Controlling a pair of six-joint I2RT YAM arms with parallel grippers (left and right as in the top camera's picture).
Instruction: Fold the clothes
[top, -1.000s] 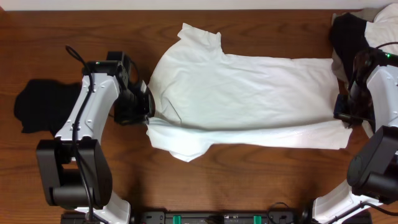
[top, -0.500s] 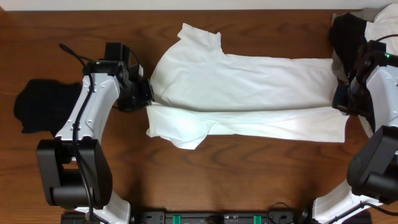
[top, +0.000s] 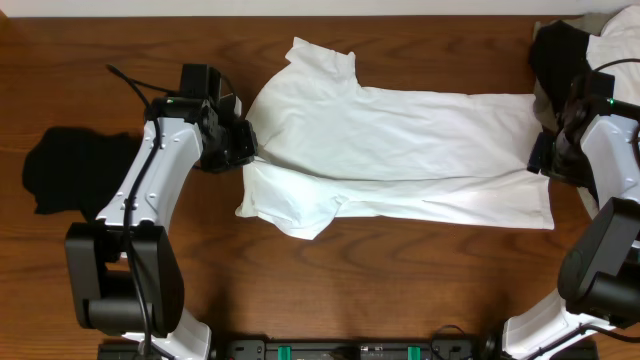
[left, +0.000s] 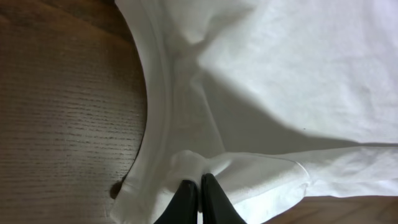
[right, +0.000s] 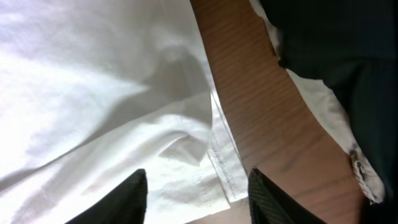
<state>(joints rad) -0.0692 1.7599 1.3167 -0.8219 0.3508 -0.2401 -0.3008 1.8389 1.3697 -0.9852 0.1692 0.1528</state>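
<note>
The clothes, a plain white T-shirt (top: 400, 140), lie stretched across the wooden table with the near long edge folded up over the middle. The neck end is at the left and the hem at the right. My left gripper (top: 243, 150) is at the neck end, shut on a pinch of white cloth (left: 186, 163) beside the collar band; in the left wrist view its fingertips (left: 199, 182) are pressed together. At the hem end my right gripper (top: 543, 158) stands open. Its fingers (right: 134, 193) straddle the stitched hem corner (right: 227, 177), which lies loose on the wood.
A small black folded garment (top: 65, 175) lies at the left, beside the left arm. A black garment heaped with pale cloth (top: 570, 50) fills the far right corner, close behind my right gripper, and it also shows in the right wrist view (right: 336, 50).
Both grippers carried the shirt's near edge toward the far side, laying it over the middle. The right gripper then opened and let the hem drop; the left stays shut.
</note>
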